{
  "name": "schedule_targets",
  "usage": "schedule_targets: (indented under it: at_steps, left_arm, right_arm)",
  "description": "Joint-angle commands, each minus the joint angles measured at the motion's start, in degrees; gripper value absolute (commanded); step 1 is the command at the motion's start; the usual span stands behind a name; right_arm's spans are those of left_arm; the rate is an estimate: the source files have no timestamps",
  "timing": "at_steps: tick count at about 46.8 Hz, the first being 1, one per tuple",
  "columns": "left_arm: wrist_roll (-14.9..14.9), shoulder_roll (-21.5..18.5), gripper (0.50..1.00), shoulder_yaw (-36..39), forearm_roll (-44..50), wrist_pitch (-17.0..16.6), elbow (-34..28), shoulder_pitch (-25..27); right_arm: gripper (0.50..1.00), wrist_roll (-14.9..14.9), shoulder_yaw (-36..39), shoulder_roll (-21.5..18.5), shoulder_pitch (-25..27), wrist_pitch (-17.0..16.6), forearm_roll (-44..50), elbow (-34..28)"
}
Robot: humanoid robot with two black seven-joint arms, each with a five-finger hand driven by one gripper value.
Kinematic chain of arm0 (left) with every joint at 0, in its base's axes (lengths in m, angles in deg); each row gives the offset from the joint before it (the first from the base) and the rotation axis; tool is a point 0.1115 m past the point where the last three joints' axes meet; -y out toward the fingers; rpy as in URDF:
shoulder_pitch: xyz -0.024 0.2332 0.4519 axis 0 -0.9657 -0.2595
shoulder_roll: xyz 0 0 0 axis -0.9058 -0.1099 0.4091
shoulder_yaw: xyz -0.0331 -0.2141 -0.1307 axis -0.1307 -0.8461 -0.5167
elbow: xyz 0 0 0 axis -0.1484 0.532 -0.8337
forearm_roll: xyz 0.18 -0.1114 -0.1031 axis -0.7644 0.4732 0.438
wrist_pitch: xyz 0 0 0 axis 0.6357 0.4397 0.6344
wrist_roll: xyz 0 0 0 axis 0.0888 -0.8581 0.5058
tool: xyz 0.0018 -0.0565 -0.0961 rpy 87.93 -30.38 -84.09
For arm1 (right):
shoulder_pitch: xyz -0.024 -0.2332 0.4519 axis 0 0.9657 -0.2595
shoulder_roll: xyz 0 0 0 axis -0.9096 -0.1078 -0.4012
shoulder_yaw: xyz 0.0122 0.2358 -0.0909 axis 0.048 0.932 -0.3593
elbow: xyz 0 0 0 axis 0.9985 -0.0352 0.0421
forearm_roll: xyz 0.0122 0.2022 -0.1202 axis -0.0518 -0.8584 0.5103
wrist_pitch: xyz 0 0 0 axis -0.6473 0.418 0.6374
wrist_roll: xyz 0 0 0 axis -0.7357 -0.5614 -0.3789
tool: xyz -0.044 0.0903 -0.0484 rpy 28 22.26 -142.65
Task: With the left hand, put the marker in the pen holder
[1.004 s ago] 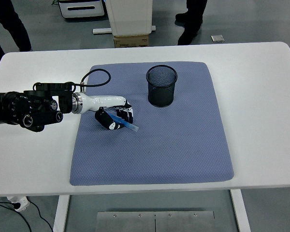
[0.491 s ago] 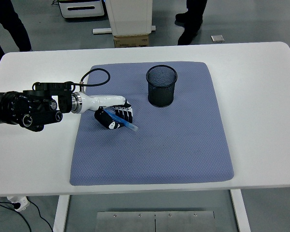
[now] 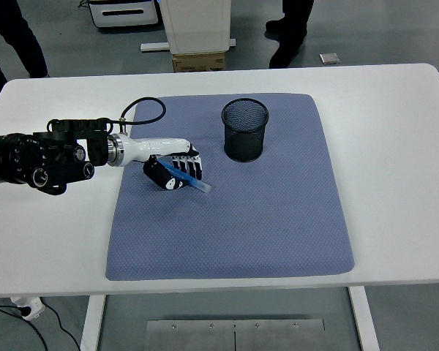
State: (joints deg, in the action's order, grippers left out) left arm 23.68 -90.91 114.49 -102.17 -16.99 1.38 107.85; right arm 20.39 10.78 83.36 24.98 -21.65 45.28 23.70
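Left hand [image 3: 174,170] curled tight round blue marker [image 3: 186,178], low over blue mat [image 3: 278,219], tip poking out lower right. Mesh cup [image 3: 244,130] sits near, up and right. Imo lift first, tilt marker upright, centre over rim, then let go.

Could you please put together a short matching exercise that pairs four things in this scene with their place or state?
Things:
1. marker
2. pen holder
3. mat
4. left hand

Places or states:
A. standing upright and empty near the mat's far edge
B. spread flat over the middle of the white table
C. curled shut, left of the pen holder
D. gripped at an angle, its blue tip sticking out toward the table's near edge and right

Pairs: 1-D, 2-A, 3-B, 4-C
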Motion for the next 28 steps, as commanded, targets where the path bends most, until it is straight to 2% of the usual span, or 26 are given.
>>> schedule_targets:
  at_steps: [1,19,28]
  left_arm:
    - [-0.02,-0.10,0.500,-0.67,0.01,0.27,0.05,0.18]
    - [-0.02,-0.46,0.500,-1.64,2.12,0.80,0.05,2.99]
    - [-0.02,-0.63,0.500,-1.90,2.12,2.47,0.05,5.28]
  right_arm:
    - [1.000,0.01,0.00,0.00,0.00,0.03,0.00,0.00]
    - [1.000,0.01,0.00,0.00,0.00,0.03,0.00,0.00]
    - [1.000,0.01,0.00,0.00,0.00,0.03,0.00,0.00]
